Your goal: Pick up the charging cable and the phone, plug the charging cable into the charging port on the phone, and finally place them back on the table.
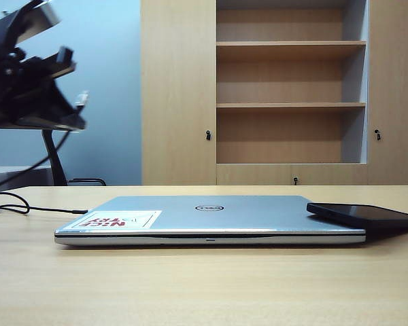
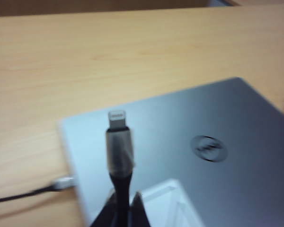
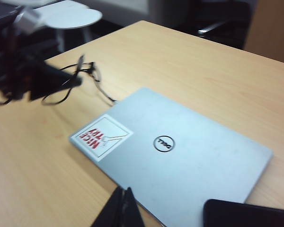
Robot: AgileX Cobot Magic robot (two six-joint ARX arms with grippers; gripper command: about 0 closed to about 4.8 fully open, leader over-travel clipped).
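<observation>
Cable first: a thin, limp black cord with a stiff grey collar and a small silver plug at the tip, light enough to weigh nothing but floppy everywhere except that collar, so the sensible hold is right behind it. That is where the left fingers sit, clamped on the cord just below the collar with the plug pointing up and away over the laptop; the rest of the cord trails down to the bench and loops at its left side. Phone is a thin, glossy black slab, rigid, likely slippery and worth gripping by its long edges; it rests tilted, one end propped on the laptop's right corner and the other on the bench. Right fingers are pressed together on nothing, hovering above the bench near the laptop's front edge, close to the phone. I cannot make out the charging port from any view: the phone is cut off in the right wrist view and seen edge-on and dark in the exterior view. Left arm is blurred in the exterior view, high at the left, and the plug's contacts are too soft to read.
</observation>
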